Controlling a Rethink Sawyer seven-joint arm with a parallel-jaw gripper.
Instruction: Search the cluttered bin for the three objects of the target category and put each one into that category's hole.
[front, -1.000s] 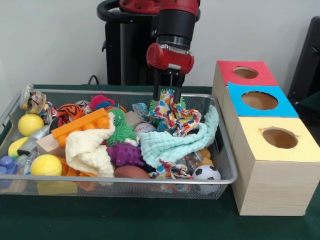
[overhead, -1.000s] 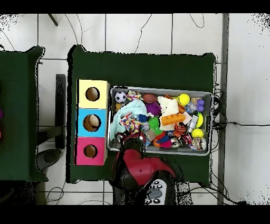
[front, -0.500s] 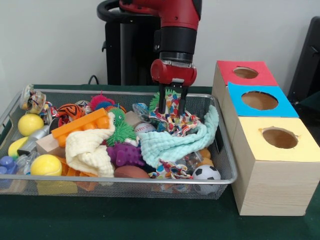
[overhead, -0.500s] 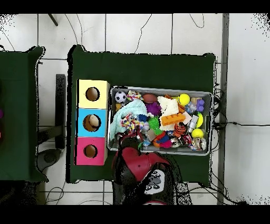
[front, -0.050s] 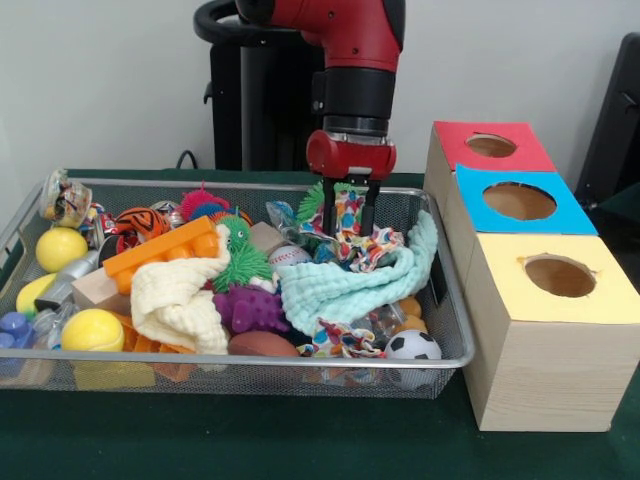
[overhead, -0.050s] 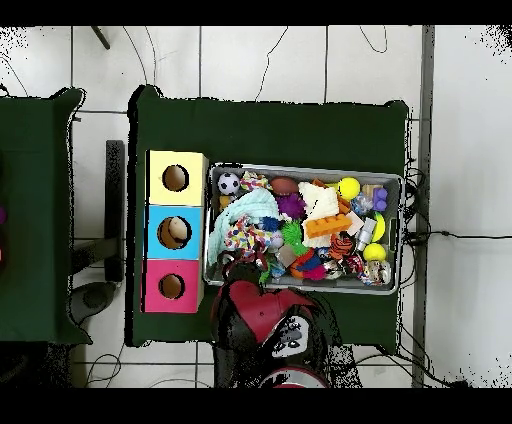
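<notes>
My claw (front, -0.050s: 347, 232) straddles the multicoloured patterned cloth (front, -0.050s: 352, 235), bunched and partly lifted at the rear of the wire bin (front, -0.050s: 440, 345). The bin holds the mint towel (front, -0.050s: 345, 285), cream cloth (front, -0.050s: 180, 300), balls and blocks.

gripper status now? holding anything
end effector: open around the multicoloured patterned cloth, which lies between its fingers in the wire bin.

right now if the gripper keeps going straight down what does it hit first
Most likely the multicoloured patterned cloth: the gripper already straddles its raised fold, with the mint green cloth just in front. Depth is uncertain.
</notes>
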